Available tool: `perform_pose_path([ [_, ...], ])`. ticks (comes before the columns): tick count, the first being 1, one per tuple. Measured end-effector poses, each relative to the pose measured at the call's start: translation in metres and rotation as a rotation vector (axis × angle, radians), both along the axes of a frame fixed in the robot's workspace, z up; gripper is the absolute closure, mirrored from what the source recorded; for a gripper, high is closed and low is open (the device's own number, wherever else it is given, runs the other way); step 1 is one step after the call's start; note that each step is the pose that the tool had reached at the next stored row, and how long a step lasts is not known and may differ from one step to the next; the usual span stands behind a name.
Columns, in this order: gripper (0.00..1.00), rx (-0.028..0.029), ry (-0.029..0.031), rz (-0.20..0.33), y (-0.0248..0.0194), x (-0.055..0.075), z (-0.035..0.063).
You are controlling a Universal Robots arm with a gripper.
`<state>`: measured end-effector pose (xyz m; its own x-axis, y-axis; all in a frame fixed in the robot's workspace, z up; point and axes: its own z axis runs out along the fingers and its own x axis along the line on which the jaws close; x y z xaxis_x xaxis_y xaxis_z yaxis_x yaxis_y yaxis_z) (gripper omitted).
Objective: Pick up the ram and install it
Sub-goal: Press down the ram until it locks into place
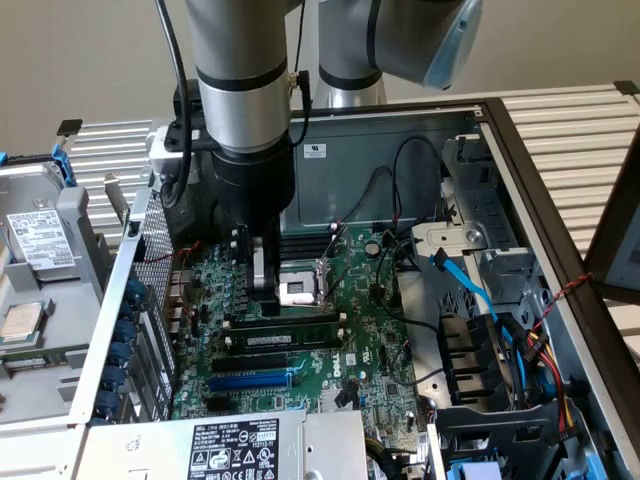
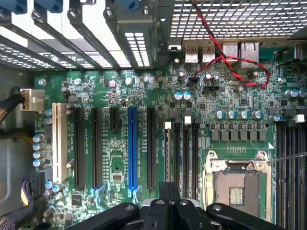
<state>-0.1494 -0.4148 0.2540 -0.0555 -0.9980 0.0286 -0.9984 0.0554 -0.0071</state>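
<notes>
Open PC case (image 1: 530,150) holding green motherboard (image 1: 375,350) | blue slot (image 1: 250,380) among black slots, toward case's rear | empty CPU socket (image 1: 298,290) mid-board | blue cable (image 1: 470,290) by drive bay, exterior view's right | hard drive (image 1: 35,240) outside case, exterior view's left | red-black wires (image 2: 230,60) near rear ports

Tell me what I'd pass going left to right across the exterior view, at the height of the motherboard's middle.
Hard drive → blue card clips → ram standing upright in a slot on the motherboard → blue cable → red and yellow wires.
</notes>
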Motion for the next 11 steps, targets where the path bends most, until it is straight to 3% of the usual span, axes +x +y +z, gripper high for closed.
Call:
perform_pose_path([
  [3, 0.9, 0.0013, 0.0041, 0.0, -0.0016, 0.009, 0.003],
  [7, 0.9, 0.0016, 0.0179, 0.0, -0.0058, 0.019, 0.0034],
  [11, 0.9, 0.0038, 0.0189, 0.0, -0.0066, 0.019, 0.0034],
])
